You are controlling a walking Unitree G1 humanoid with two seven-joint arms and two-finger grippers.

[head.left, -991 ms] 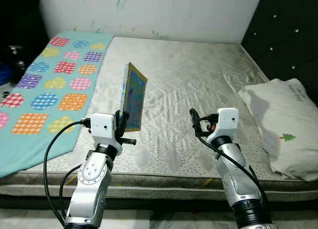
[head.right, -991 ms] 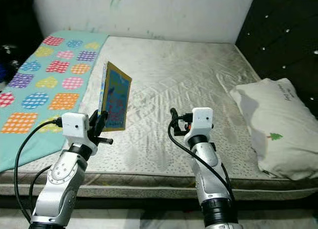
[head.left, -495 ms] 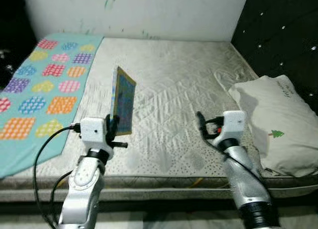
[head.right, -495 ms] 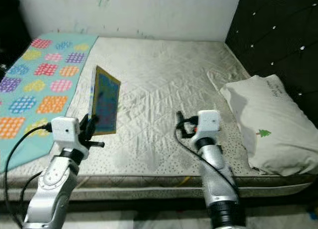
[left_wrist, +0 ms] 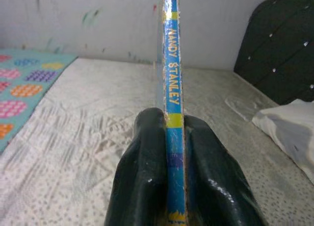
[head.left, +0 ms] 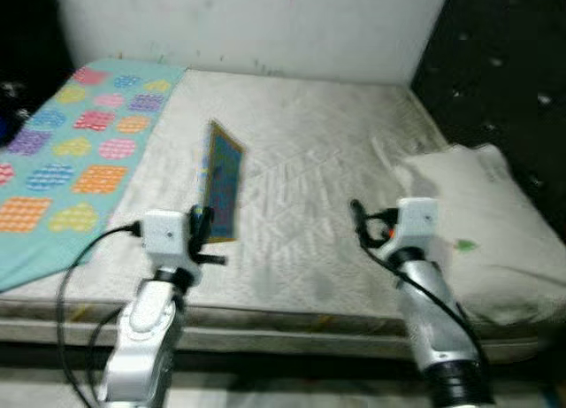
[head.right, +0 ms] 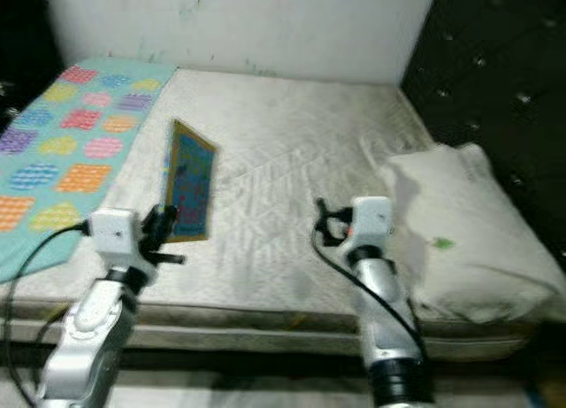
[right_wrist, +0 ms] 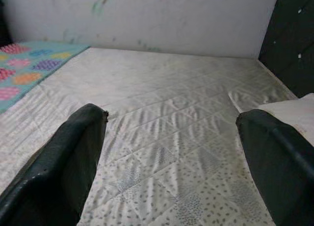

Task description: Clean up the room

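A thin picture book (head.left: 221,183) with a blue cover and yellow edge stands upright above the near left of the mattress (head.left: 301,151). My left gripper (head.left: 200,224) is shut on its lower edge. In the left wrist view the book's blue spine (left_wrist: 172,93) rises between the two black fingers (left_wrist: 145,177). My right gripper (head.left: 357,220) hovers open over the near middle of the mattress, with nothing between its fingers (right_wrist: 68,162).
A turquoise blanket (head.left: 62,160) with coloured patches covers the mattress's left side. A white pillow (head.left: 478,222) lies at the right. A dark padded headboard (head.left: 504,72) stands to the right and a white wall (head.left: 248,27) behind.
The whole picture has shifted and blurred, so the camera has moved. Both grippers have moved a little farther apart; the left one still grips the book.
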